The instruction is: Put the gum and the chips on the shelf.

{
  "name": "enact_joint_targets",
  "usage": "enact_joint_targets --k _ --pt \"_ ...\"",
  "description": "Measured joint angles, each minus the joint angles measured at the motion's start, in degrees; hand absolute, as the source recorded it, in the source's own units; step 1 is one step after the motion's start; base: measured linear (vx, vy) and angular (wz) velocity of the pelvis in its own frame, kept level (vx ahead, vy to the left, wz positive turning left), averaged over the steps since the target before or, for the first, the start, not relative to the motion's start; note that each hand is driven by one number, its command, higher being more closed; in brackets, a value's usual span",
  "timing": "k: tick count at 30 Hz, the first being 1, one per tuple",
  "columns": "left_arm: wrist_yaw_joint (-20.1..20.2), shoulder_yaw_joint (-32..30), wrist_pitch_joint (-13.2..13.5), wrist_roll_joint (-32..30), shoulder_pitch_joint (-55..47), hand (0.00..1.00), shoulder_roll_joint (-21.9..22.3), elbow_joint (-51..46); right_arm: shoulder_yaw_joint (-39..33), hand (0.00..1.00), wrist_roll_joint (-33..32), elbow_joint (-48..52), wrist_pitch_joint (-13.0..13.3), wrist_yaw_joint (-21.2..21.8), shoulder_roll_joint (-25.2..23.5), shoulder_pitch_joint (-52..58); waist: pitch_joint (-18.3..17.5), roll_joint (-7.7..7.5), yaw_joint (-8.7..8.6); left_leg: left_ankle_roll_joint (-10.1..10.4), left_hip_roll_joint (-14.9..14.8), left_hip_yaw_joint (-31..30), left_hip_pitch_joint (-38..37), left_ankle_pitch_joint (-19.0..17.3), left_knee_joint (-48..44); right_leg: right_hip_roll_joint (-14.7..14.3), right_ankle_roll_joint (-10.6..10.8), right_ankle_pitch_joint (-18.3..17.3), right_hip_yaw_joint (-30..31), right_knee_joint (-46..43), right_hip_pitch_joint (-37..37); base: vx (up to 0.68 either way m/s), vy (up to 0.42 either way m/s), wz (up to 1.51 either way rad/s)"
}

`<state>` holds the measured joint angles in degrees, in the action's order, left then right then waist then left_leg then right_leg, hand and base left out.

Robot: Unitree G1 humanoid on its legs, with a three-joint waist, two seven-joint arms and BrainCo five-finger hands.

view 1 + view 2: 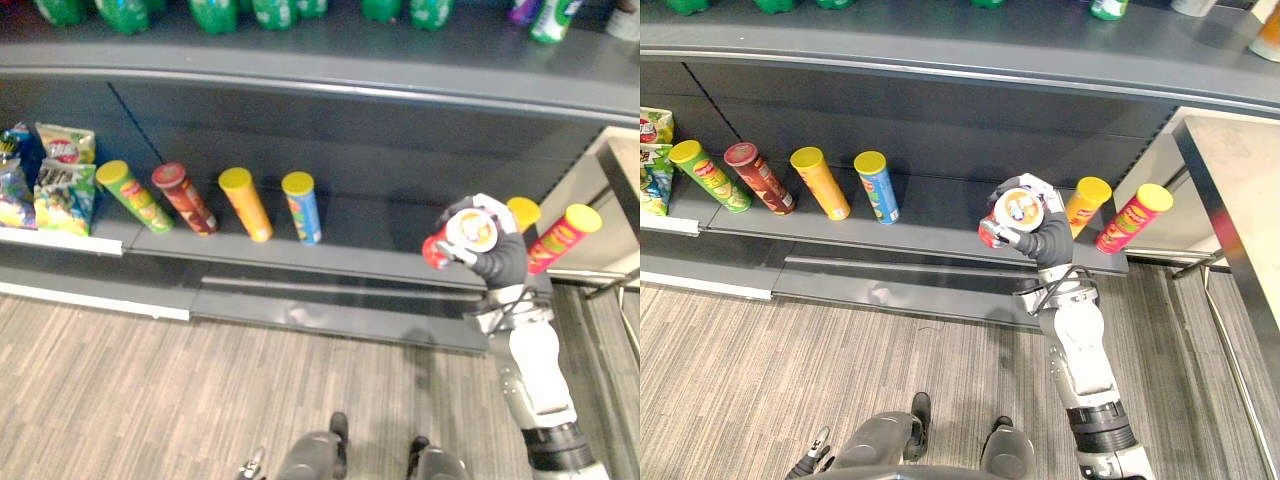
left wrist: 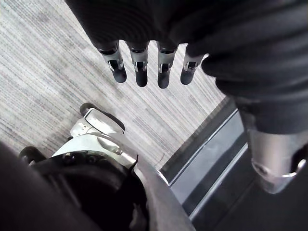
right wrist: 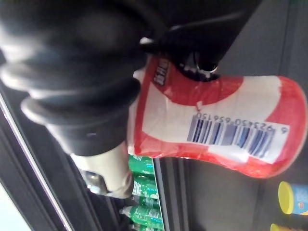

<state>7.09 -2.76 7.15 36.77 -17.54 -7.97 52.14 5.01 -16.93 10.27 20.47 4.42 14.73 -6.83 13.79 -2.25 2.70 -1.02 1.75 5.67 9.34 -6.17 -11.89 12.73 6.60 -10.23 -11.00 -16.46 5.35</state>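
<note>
A red gum bottle (image 1: pixel 436 250) with a white lid lies tilted in my right hand (image 1: pixel 503 262), which is shut round it just above the right part of the grey lower shelf (image 1: pixel 380 258). The right wrist view shows the bottle's red and white side (image 3: pixel 216 125) with a barcode, past the hand's dark cover. In the left wrist view my left hand (image 2: pixel 139 67) hangs over the striped floor with straight fingers and holds nothing.
Several chips cans stand on the shelf: green (image 1: pixel 133 196), dark red (image 1: pixel 184 198), orange (image 1: pixel 245 203) and blue (image 1: pixel 302 206), plus two (image 1: pixel 565 236) right of my hand. Chip bags (image 1: pixel 62 182) sit far left. Green bottles (image 1: pixel 215 12) line the upper shelf. A counter (image 1: pixel 1240 190) stands at right.
</note>
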Motion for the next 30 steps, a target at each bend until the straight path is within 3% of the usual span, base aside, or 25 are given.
enact_joint_targets --k 2,8,14,20,26,30 --pt "-0.12 -0.03 0.45 -1.72 -0.27 0.00 -0.05 0.01 0.00 1.00 0.03 0.00 0.81 0.65 0.00 0.21 0.01 -0.08 -0.93 0.38 -0.87 1.26 -0.86 1.65 2.53 -0.73 -0.31 0.51 0.08 1.36 -0.14 -0.01 -0.069 -0.09" --pt "-0.45 -0.42 2.27 -2.36 -0.25 0.00 -0.04 -0.11 0.01 1.00 -0.01 -1.97 0.65 2.60 0.01 0.20 -0.24 -0.61 -1.10 1.12 -1.42 1.93 -4.05 5.51 10.27 -2.08 -0.40 3.47 0.14 5.50 -1.09 0.08 -0.036 -0.07" --pt "-0.68 -0.46 2.23 -5.66 -0.25 0.00 -0.46 -0.75 0.04 1.00 -0.08 -3.25 -3.88 6.26 0.36 -0.43 -0.91 -1.05 -1.12 1.23 -1.37 1.94 -8.40 7.32 16.91 -2.53 -0.59 4.26 0.05 6.46 -2.99 0.09 -0.002 -0.01" --pt "-1.85 -0.34 1.46 -6.75 -0.21 0.00 -1.30 -1.34 0.86 1.00 -1.69 -4.49 -7.62 11.75 2.36 -3.72 -3.26 -2.26 -1.10 0.75 -1.15 1.67 -10.69 7.84 17.23 -2.45 -0.59 4.26 -0.22 5.87 -4.90 0.13 0.025 0.10" --pt "-3.58 0.06 -0.02 -8.37 -0.28 0.00 -1.23 -1.85 6.08 1.00 -2.16 -5.85 -8.98 15.84 3.62 -12.47 -5.01 -1.82 -0.90 0.88 -1.26 1.41 -11.75 7.76 17.26 -2.57 -0.65 4.32 -1.02 6.71 -6.66 0.03 0.004 0.04" --pt "-3.82 -1.28 -0.87 -9.50 -0.23 0.00 -0.60 -1.40 8.81 1.00 -2.15 -6.99 -10.10 16.04 4.78 -17.79 -5.77 -1.20 -0.26 1.49 -1.61 1.25 -11.45 7.49 17.67 -3.04 -0.69 5.50 -1.04 8.83 -7.33 -0.06 -0.006 -0.04"
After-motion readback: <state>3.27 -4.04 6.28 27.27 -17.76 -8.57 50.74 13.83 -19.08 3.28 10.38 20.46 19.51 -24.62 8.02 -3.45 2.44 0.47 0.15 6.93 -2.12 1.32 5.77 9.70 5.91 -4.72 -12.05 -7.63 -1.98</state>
